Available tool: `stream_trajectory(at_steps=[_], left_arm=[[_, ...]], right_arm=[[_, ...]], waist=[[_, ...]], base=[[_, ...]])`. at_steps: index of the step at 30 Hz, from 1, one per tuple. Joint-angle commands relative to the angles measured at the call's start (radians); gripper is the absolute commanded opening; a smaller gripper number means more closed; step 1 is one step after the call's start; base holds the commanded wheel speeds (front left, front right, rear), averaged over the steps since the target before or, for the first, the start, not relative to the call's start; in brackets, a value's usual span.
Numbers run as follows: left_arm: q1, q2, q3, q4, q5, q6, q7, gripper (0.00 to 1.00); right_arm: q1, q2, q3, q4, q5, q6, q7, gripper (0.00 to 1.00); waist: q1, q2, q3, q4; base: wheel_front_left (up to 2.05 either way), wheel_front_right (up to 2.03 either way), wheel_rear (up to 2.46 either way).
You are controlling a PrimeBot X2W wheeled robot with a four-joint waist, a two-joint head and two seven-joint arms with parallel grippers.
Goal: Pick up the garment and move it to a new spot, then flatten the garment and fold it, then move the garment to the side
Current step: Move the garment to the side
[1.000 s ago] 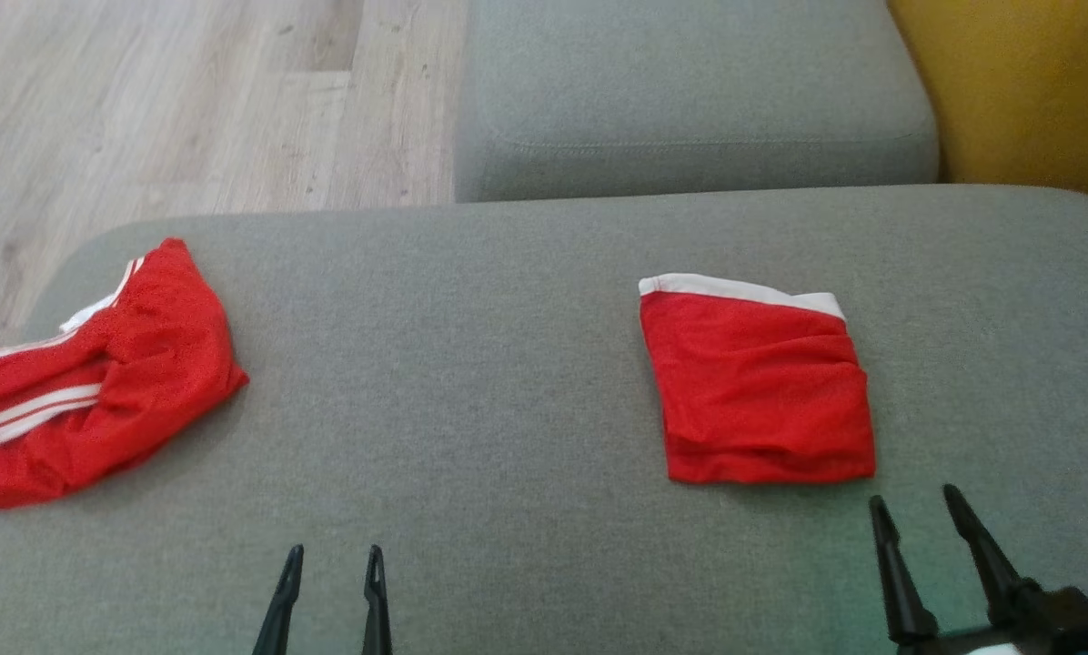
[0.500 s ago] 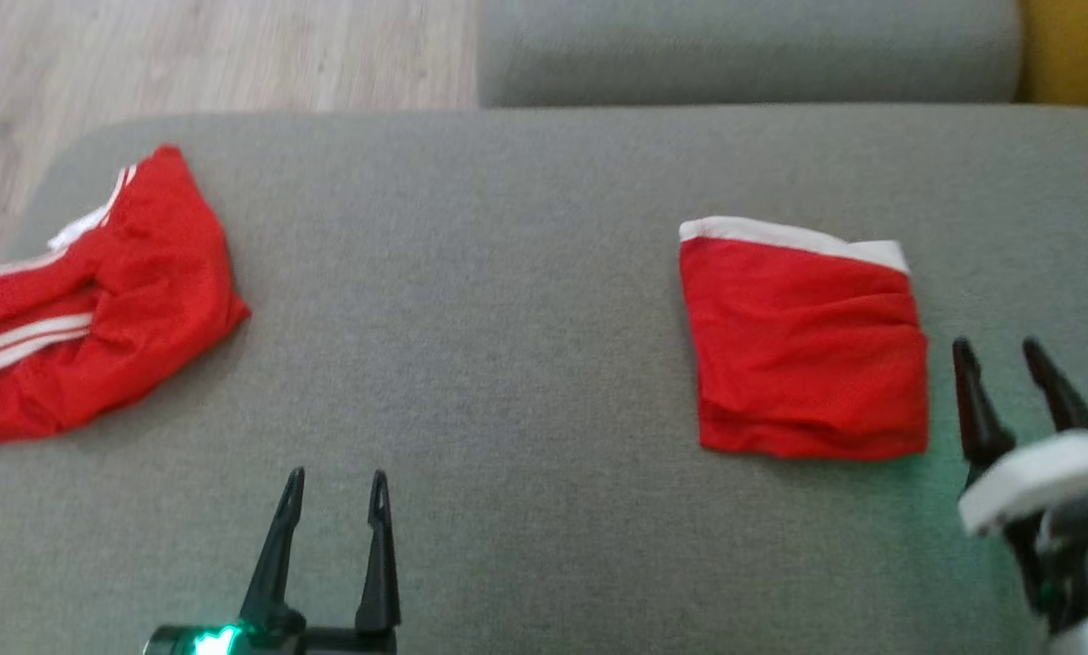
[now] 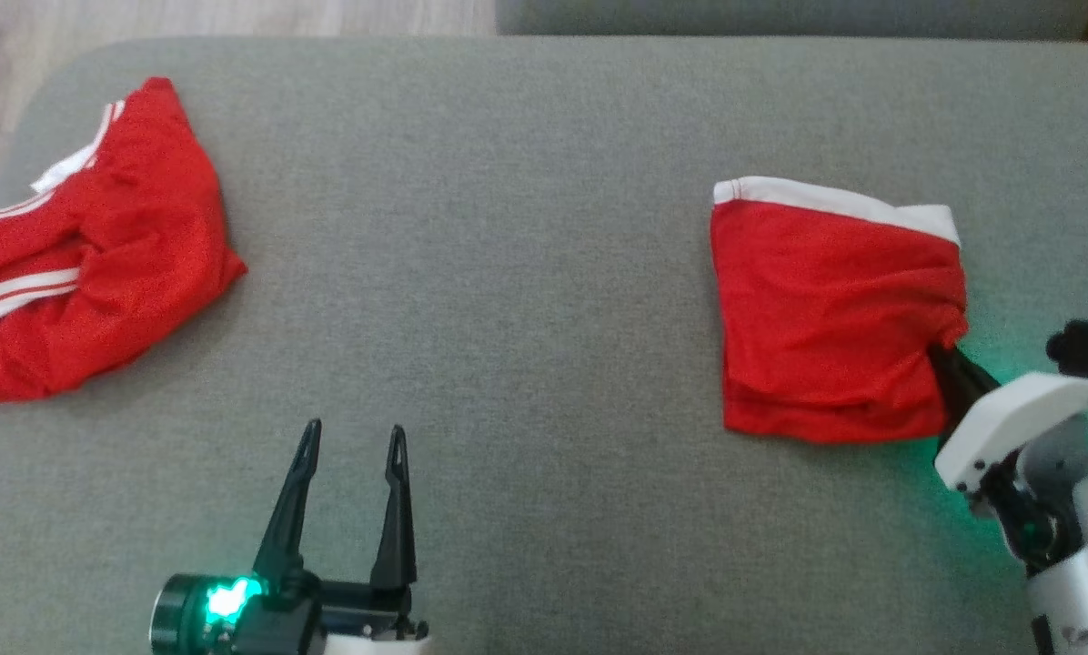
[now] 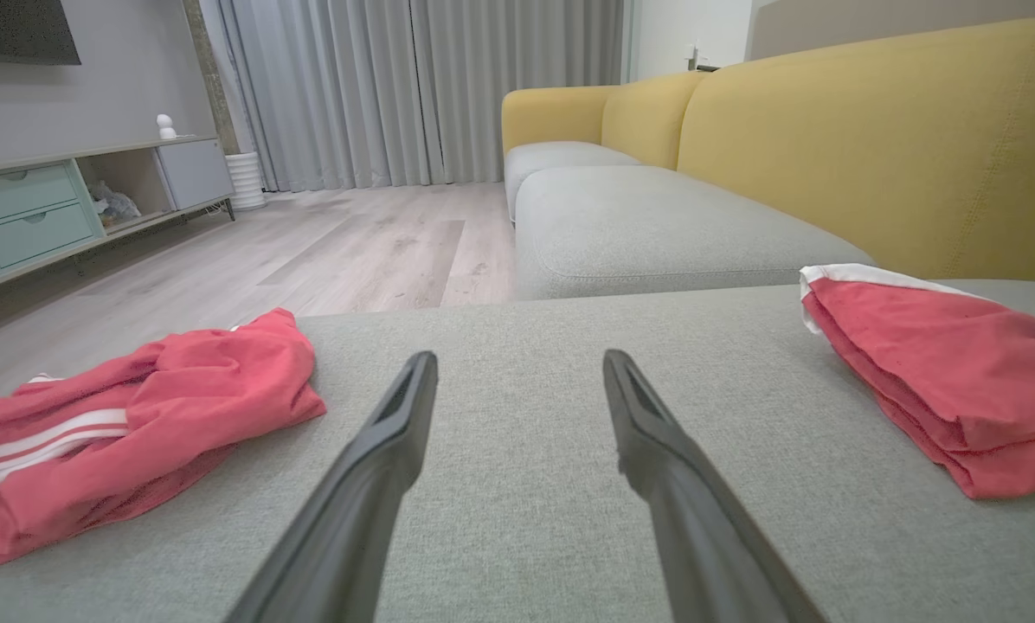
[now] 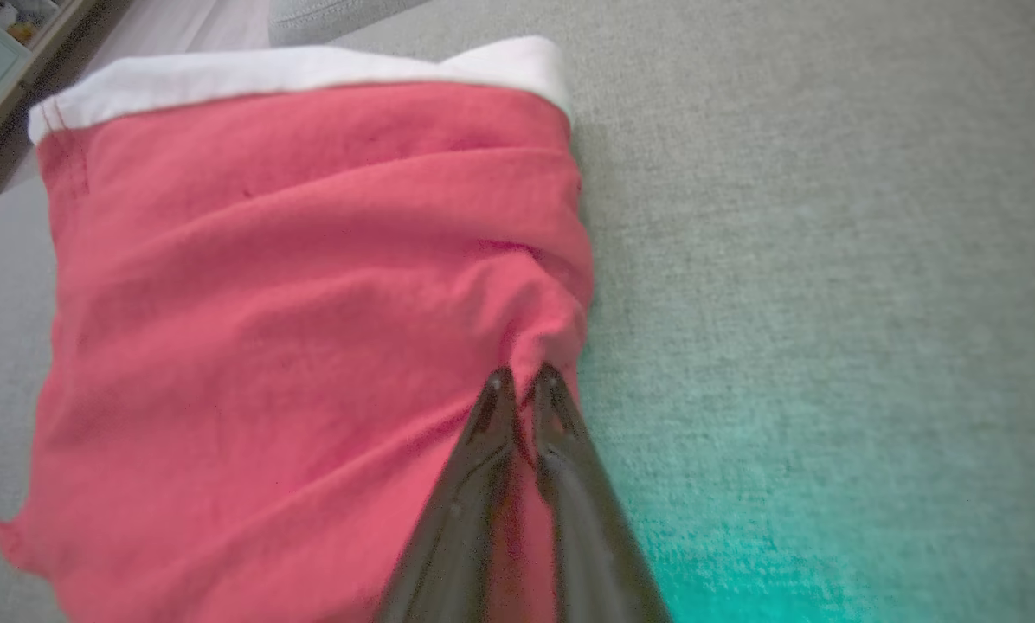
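My right end effector (image 5: 522, 381) is nearly closed, its two dark fingers pinching a small bunch of cloth at the right-hand edge of the folded red garment (image 3: 835, 318). That garment lies on the right part of the grey sofa seat (image 3: 508, 273), with its white band (image 3: 826, 202) along the far edge.

My worry is how narrow the hold is. I cannot tell how many of the stacked layers the fingers have caught. If it is just the top one or two, lifting will likely peel the fold open and leave the lower layers behind. Dragging instead of lifting has its own risk, because the seat fabric looks rough enough to catch the cloth and skew the stack. The mesh also looks slippery, so a quick pull could draw it out from between the fingers.

My left end effector (image 3: 355, 426) hangs wide open and empty over the near middle of the seat, well apart from both pieces of cloth.

A crumpled red garment (image 3: 98, 246) with white stripes sits at the far left of the seat, close to the edge above the wooden floor (image 4: 353, 251). A second grey seat (image 4: 656, 234) and the yellow sofa back (image 4: 872, 147) lie beyond. Nothing lies between the folded piece and the bare seat beside it. The seat's right side is partly out of view, so how much room it offers is uncertain.
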Motion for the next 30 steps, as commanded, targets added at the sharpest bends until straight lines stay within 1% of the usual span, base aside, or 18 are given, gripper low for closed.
stream_trajectory(at_steps=[1,6,10,13,15,19,23,25,27,28,29,30], left_arm=[[-0.040,-0.010,0.027,-0.036,0.010,0.002,-0.005,1.00],[-0.070,-0.005,0.037,-0.053,0.019,-0.004,-0.005,1.00],[-0.112,0.003,0.042,-0.077,0.027,-0.014,-0.005,1.00],[-0.155,0.013,0.042,-0.097,0.035,-0.027,-0.005,1.00],[-0.186,0.022,0.041,-0.109,0.042,-0.035,-0.005,1.00],[-0.247,0.038,0.044,-0.128,0.049,-0.045,-0.005,1.00],[-0.294,0.049,0.042,-0.139,0.054,-0.052,-0.005,1.00],[-0.313,0.052,0.038,-0.140,0.054,-0.055,-0.005,1.00],[-0.329,0.053,0.034,-0.138,0.054,-0.057,-0.005,1.00],[-0.335,0.053,0.033,-0.136,0.052,-0.057,-0.005,1.00],[-0.340,0.052,0.031,-0.133,0.050,-0.057,-0.005,1.00],[-0.344,0.050,0.029,-0.129,0.047,-0.056,-0.005,1.00]], right_arm=[[-0.041,-0.025,0.027,-0.035,0.014,0.007,-0.016,0.00],[-0.079,-0.084,0.035,-0.071,0.035,0.007,-0.051,0.00],[-0.108,-0.155,-0.008,-0.117,0.031,0.007,-0.045,0.00],[-0.132,-0.222,-0.065,-0.143,0.016,0.007,-0.030,0.00],[-0.153,-0.251,-0.117,-0.157,0.004,0.007,-0.019,0.00],[-0.179,-0.285,-0.232,-0.188,-0.022,0.007,0.007,0.00],[-0.188,-0.309,-0.347,-0.231,-0.070,0.007,0.017,0.00],[-0.185,-0.300,-0.373,-0.259,-0.049,0.007,0.044,0.00],[-0.174,-0.311,-0.403,-0.296,-0.101,0.007,0.051,0.00],[-0.172,-0.306,-0.423,-0.309,-0.132,0.007,0.048,0.08],[-0.171,-0.296,-0.441,-0.320,-0.158,0.007,0.047,0.99],[-0.173,-0.283,-0.456,-0.331,-0.184,0.007,0.039,1.00]], waist=[[-0.0001,0.0000,0.026,-0.015],[-0.0001,0.0000,0.092,-0.077],[-0.0001,0.0000,0.167,-0.133],[-0.0001,0.0000,0.236,-0.172],[-0.0001,0.0000,0.283,-0.196],[-0.0001,0.0000,0.358,-0.232],[-0.0001,0.0000,0.414,-0.248],[-0.0001,0.0000,0.433,-0.247],[-0.0001,0.0000,0.445,-0.242],[-0.0001,0.0000,0.447,-0.240],[-0.0001,0.0000,0.447,-0.235],[-0.0001,0.0000,0.444,-0.229]], base=[[0.00,0.00,0.00],[0.00,0.00,0.00],[0.00,0.00,0.00],[0.00,0.00,0.00],[0.00,0.00,0.00],[0.00,0.00,0.00],[0.00,0.00,0.00],[0.00,0.00,0.00],[0.00,0.00,0.00],[0.00,0.00,0.00],[0.00,0.00,0.00],[0.00,0.00,0.00]])
